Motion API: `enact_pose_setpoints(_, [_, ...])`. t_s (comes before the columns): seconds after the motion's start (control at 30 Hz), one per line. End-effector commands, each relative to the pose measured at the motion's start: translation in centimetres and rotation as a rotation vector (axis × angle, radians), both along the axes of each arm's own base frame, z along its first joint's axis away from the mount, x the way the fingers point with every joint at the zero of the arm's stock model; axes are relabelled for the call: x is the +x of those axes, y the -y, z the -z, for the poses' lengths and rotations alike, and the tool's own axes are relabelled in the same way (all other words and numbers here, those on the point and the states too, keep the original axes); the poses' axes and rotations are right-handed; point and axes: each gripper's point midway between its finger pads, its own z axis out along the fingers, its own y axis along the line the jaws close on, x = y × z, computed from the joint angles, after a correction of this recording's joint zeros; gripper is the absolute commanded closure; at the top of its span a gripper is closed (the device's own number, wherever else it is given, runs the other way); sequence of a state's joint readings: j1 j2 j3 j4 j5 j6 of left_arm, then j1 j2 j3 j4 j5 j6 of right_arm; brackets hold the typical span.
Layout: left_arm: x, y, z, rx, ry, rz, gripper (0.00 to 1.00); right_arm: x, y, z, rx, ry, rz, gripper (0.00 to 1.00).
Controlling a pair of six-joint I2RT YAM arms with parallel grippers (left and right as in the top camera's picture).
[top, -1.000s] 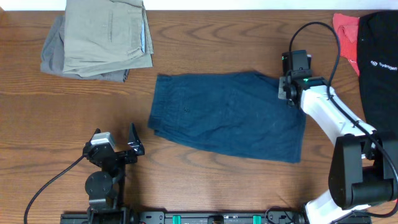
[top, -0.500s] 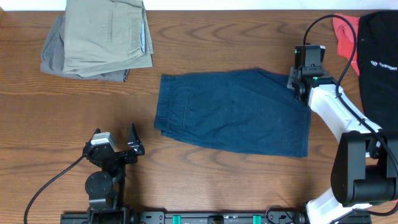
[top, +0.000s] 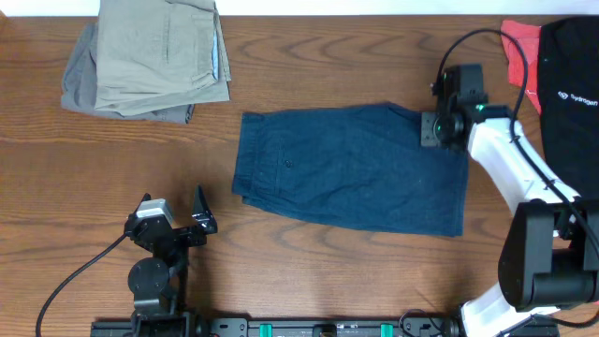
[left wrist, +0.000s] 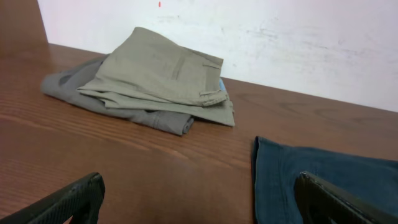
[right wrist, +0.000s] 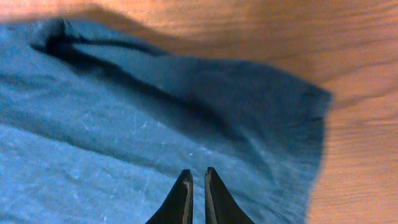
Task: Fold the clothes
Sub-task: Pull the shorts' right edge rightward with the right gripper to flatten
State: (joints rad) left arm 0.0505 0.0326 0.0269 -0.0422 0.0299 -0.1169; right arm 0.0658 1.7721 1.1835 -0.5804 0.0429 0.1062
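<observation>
Starting from the left, a folded stack (top: 150,61) of khaki over grey clothes is sitting at the far left corner of the desk (top: 309,56), well apart from everything else. Nearer to the front edge, the left hand (left wrist: 199,186) is hovering still well above bare wood with its fingers wide apart, holding nothing. In the middle, the dark navy shorts (top: 351,168) are lying flat and spread out, with the waistband, as it seems, to the left and the leg ends to the right. At their far right corner the right hand (right wrist: 196,175) is hovering over the cloth with its two fingers almost together. In the wrist view I am not seeing any cloth pinched between them. Beyond it, at the right edge, a coral-red piece (top: 518,42) and a black garment (top: 571,103) are waiting.

I am judging that the step in hand is taking this corner to begin the fold. To do it well, the right hand should be parting its fingers first, going down on the hem so that it is catching both layers, and closing fully before lifting. Carrying the edge low and straight toward the waistband should be keeping the fold line even. The crease near the corner could be turning into a wrinkle if pulled sideways.
</observation>
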Motion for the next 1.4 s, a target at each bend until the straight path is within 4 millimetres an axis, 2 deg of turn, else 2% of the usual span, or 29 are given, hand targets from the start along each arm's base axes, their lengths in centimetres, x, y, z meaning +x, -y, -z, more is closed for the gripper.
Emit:
enact_pose_setpoints(0.0, [-0.1,-0.4,1.7,-0.007,-0.048,-0.023,0.02,-1.6,-0.1,2.7,0.031,-0.04,-0.026,0.93])
enact_pose_setpoints(0.1, [-0.1,-0.4,1.7,-0.007,-0.048,-0.023,0.02,-1.6,0.5,3.7,0.04,-0.021,0.007,0.94])
enact_pose_setpoints(0.33, [-0.1,-0.4,1.7,-0.007,-0.048,-0.023,0.02,-0.6,2.4,4.4,0.02,0.067,0.071,0.94])
enact_pose_setpoints(0.47, [-0.1,-0.4,1.7,-0.007,-0.048,-0.023,0.02,-0.8,2.8,5.2,0.027,0.08,0.096,0.95])
enact_pose_setpoints(0.7, [-0.1,-0.4,1.7,-0.007,-0.048,-0.023,0.02,-0.5,3.6,7.7,0.025,0.065,0.115,0.97])
enact_pose_setpoints(0.8, [-0.1,-0.4,1.7,-0.007,-0.048,-0.023,0.02,0.3,4.3,8.3,0.009,0.092,0.13,0.97])
enact_pose_setpoints(1.0, [-0.1,-0.4,1.7,-0.007,-0.048,-0.023,0.02,2.3,6.8,7.0,-0.07,0.184,0.178,0.95])
enact_pose_setpoints(1.2, [-0.1,-0.4,1.7,-0.007,-0.048,-0.023,0.02,4.1,8.1,5.0,-0.104,0.228,0.157,0.96])
enact_pose_setpoints(1.23, [-0.1,-0.4,1.7,-0.007,-0.048,-0.023,0.02,4.5,8.4,4.2,-0.118,0.236,0.161,0.94])
enact_pose_setpoints(1.27, [-0.1,-0.4,1.7,-0.007,-0.048,-0.023,0.02,4.8,8.6,3.2,-0.131,0.245,0.168,0.87])
enact_pose_setpoints(1.3, [-0.1,-0.4,1.7,-0.007,-0.048,-0.023,0.02,5.3,8.8,1.9,-0.142,0.257,0.174,0.75])
enact_pose_setpoints(1.33, [-0.1,-0.4,1.7,-0.007,-0.048,-0.023,0.02,5.6,8.9,0.7,-0.149,0.27,0.179,0.59])
enact_pose_setpoints(1.37, [-0.1,-0.4,1.7,-0.007,-0.048,-0.023,0.02,6.0,9.1,-0.9,-0.156,0.285,0.184,0.34])
